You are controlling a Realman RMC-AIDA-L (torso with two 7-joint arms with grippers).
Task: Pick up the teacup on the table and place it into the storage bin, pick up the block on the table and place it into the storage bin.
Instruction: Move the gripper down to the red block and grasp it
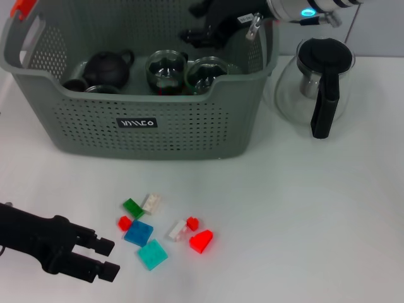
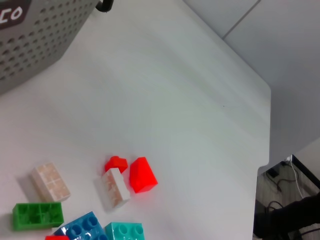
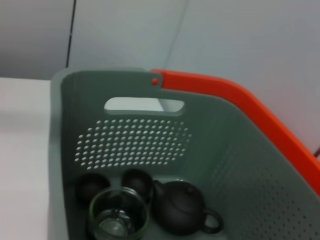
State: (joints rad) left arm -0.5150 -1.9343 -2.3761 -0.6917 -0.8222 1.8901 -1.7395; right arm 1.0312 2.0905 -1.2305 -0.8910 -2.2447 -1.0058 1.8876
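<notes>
Storage bin (image 1: 145,126) sits at the back of the desk (image 1: 303,208) — glass teacups (image 1: 167,71) already inside with a dark teapot (image 1: 107,68), so the teacup half looks done. Right end effector (image 1: 218,28) hangs over the bin's right rear corner (fingers: cannot tell). Block half is left: blocks lie loose in front of the bin — the teal block (image 1: 153,254) nearest. Left end effector (image 1: 104,257), fingers spread and empty, sits just left of it, not touching.
</notes>
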